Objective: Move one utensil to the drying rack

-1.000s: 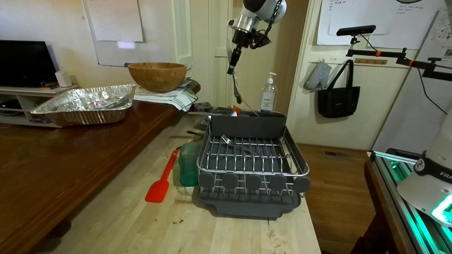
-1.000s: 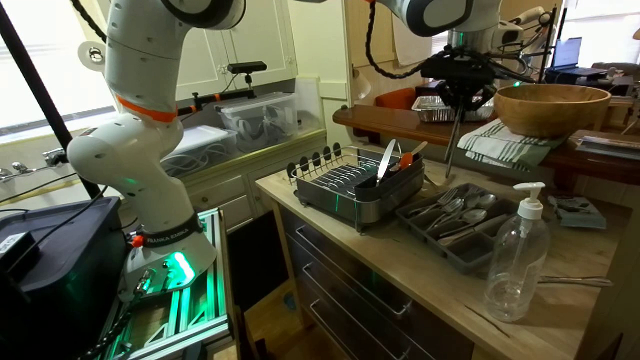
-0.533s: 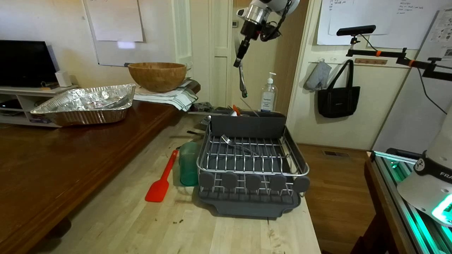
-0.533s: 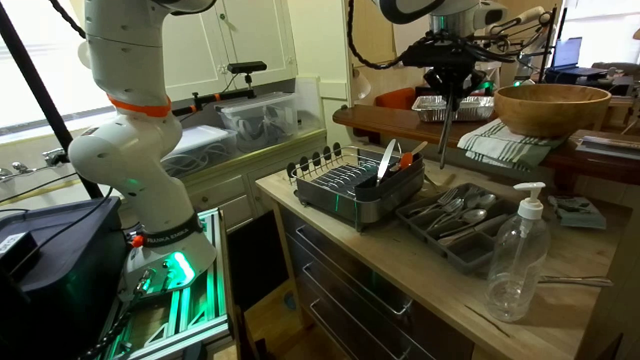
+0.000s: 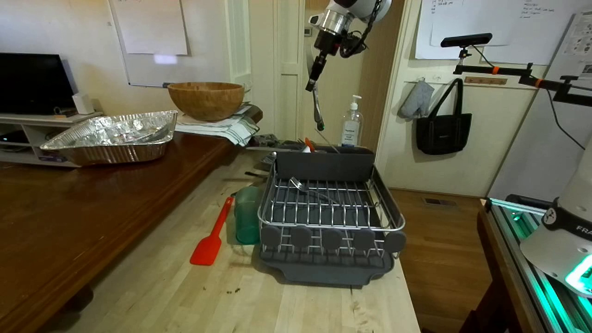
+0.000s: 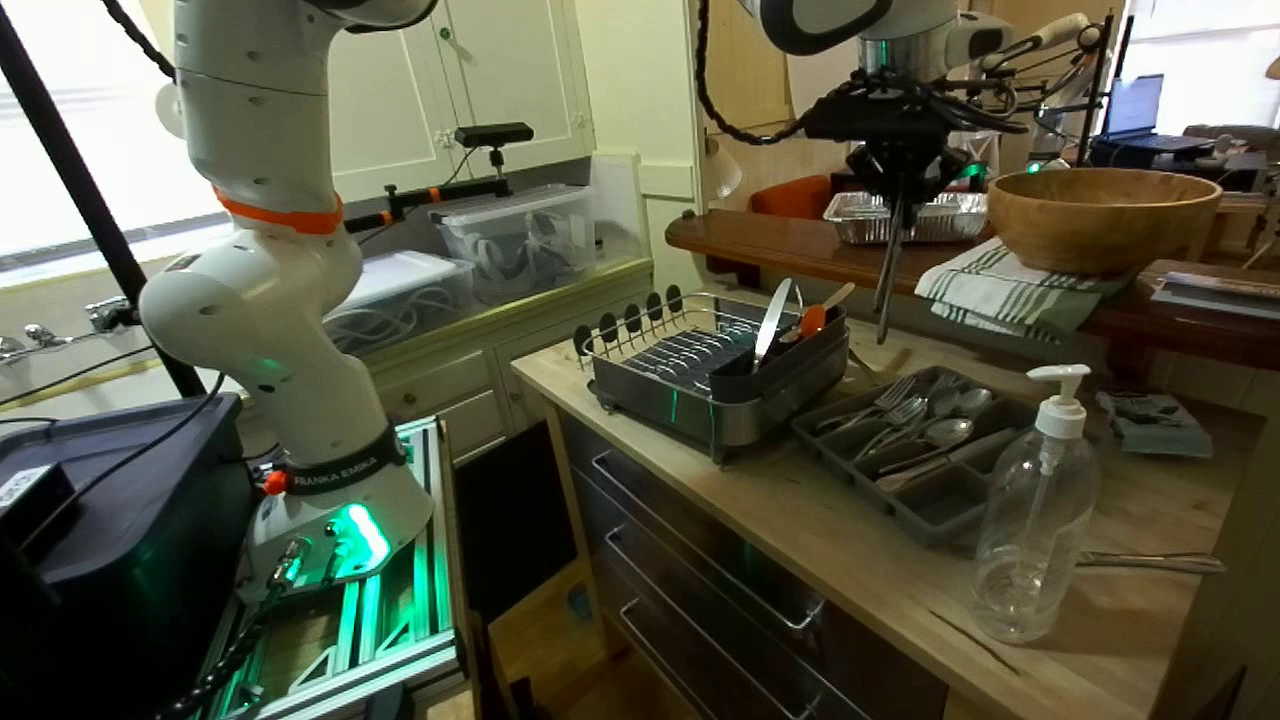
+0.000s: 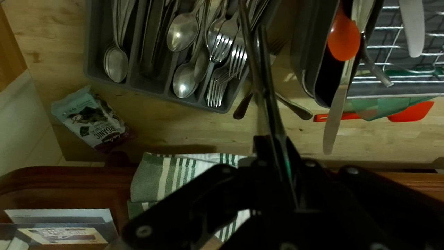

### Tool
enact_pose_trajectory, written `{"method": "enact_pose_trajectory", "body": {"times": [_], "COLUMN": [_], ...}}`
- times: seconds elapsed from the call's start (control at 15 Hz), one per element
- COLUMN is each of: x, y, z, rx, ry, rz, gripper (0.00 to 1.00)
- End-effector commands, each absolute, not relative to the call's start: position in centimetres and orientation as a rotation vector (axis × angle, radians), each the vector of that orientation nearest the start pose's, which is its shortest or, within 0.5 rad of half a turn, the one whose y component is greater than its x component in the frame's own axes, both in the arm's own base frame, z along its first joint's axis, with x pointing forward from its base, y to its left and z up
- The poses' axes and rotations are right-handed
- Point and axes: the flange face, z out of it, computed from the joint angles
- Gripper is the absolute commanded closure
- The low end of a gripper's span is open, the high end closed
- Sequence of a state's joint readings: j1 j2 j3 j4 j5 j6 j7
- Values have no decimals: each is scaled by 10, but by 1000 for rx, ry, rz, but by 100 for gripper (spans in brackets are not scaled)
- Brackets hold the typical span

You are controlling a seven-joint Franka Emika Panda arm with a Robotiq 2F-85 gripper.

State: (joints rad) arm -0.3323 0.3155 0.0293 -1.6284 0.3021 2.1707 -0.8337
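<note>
Claw [image 7: 275, 146]: pinching the utensil [image 6: 886, 285]; in an exterior view its black fingers [image 5: 315, 74] merge into one dark shape, while the wrist view shows you both sides of the grip.
Utensil: hanging in mid-air below the claw, outside the drying rack [image 5: 330, 273] — thin, dark, faintly shiny, tilted slightly off upright in both exterior views. From the wrist you see two narrow lengths close together; whether they join you cannot tell, and one runs off the upper edge.
Drying rack: dark grey base, bright wire, upright prongs; in an exterior view you find a fork [image 5: 303, 187] lying across the wires.
Caddy [image 5: 326, 167]: a plain grey wall in an exterior view — the wrist view lets you look down on the orange spoon [image 7: 343, 40], smooth and rounded.
Green cup [image 5: 248, 217]: see-through, just beside the rack; near it the flat red spatula [image 5: 207, 249] lies on the pale wooden bench [image 5: 240, 300].
Cutlery tray [image 7: 158, 91]: grey compartments of metal spoons and forks, cut off at the top of your wrist view; in an exterior view the clear pump bottle [image 6: 1035, 540] covers part of its edge.
Packet [image 7: 93, 119]: you can read ORGANIC; the smaller print is too blurred.
Striped towel [image 7: 152, 180]: green and white cloth, partly hidden by the claw in the wrist view.
</note>
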Motion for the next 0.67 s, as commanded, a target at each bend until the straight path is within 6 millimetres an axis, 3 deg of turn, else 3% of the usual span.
{"method": "enact_pose_trajectory", "body": {"times": [0.0, 0.6], "x": [622, 522], "y": [-186, -161], "z": [476, 500], "rx": [-2938, -2834], "ry": [-627, -731], "rz": [-546, -691], "gripper": [97, 97]}}
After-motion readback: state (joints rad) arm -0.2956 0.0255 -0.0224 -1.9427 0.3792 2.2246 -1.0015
